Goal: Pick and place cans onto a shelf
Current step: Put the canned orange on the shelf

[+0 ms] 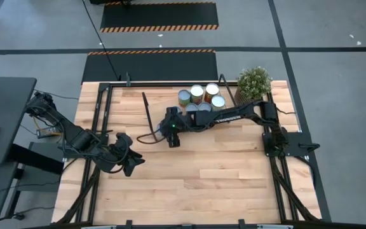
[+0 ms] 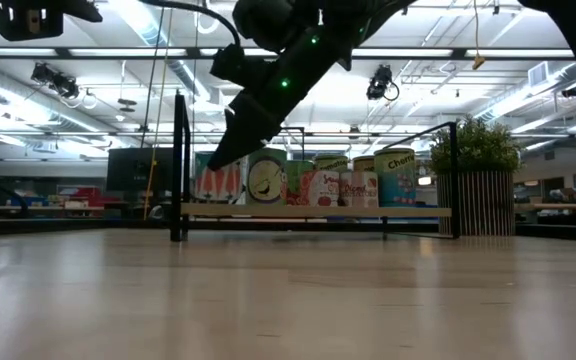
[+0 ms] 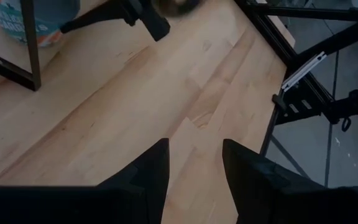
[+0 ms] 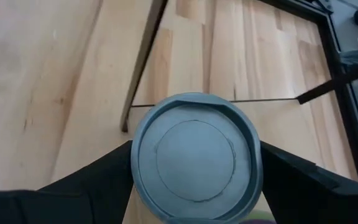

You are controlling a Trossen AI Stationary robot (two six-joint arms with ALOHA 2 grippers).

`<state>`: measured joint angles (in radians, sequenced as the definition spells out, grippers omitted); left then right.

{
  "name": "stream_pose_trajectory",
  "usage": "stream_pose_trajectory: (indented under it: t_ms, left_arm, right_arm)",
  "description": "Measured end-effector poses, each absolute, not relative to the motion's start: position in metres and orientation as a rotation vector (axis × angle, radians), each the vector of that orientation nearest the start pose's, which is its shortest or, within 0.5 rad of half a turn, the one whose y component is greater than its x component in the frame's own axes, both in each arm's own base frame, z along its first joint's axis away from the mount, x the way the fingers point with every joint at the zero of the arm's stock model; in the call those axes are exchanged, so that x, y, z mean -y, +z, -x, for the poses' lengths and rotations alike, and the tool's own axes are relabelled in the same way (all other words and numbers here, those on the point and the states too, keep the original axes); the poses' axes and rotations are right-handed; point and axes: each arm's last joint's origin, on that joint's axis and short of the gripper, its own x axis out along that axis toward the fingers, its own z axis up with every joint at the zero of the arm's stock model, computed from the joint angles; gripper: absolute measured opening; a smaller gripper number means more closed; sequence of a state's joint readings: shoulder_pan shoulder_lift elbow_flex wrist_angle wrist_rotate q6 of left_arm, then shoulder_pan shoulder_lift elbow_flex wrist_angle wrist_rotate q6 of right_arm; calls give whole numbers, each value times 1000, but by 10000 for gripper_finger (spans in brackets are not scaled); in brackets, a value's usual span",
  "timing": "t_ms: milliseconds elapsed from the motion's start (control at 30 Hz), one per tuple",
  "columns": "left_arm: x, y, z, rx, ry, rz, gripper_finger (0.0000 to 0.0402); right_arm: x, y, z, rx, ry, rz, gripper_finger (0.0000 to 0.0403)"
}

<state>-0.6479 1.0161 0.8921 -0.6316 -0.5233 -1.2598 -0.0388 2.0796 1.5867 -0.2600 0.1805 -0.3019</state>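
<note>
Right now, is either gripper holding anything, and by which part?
The right gripper grips a can by its sides, just under the round top, over the shelf. The left gripper is open and holds nothing.

low view, mid-frame: rightmost can [image 2: 399,177] on shelf [image 2: 318,211] reads "Cherr…" (cut off) | other can labels [image 2: 340,186] too small to read | other views: no legible txt

In the right wrist view the held can [image 4: 194,163] is seen from the top, its sides unseen. From above, the right tool [image 1: 172,130] hides that can. On the shelf [image 2: 313,211], rear cans' labels are partly hidden behind front cans.
</note>
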Motion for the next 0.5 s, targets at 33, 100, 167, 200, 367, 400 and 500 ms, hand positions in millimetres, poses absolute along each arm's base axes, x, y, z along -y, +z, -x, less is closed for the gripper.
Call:
stream_pose_trajectory:
  t_ms: [33, 100, 167, 200, 367, 400, 500]
  left_arm:
    - [109, 293, -167, -591, 281, 798, 156]
    - [109, 294, -168, -589, 281, 803, 156]
    - [109, 294, -168, -588, 281, 805, 156]
    - [109, 294, -168, -586, 279, 807, 156]
    - [109, 294, -168, -579, 287, 810, 156]
    - [108, 294, -168, -575, 290, 809, 156]
    - [108, 294, -168, -572, 292, 809, 156]
  right_arm:
    - [25, 205, -463, -777, -84, 335, 311]
    - [26, 206, -463, -768, -66, 331, 311]
    - [27, 206, -463, -765, -60, 331, 314]
    - [27, 206, -463, -766, -59, 331, 316]
    - [28, 206, -463, -766, -54, 360, 349]
    - [28, 206, -463, -768, -61, 380, 356]
    - [29, 207, -463, -772, -87, 428, 376]
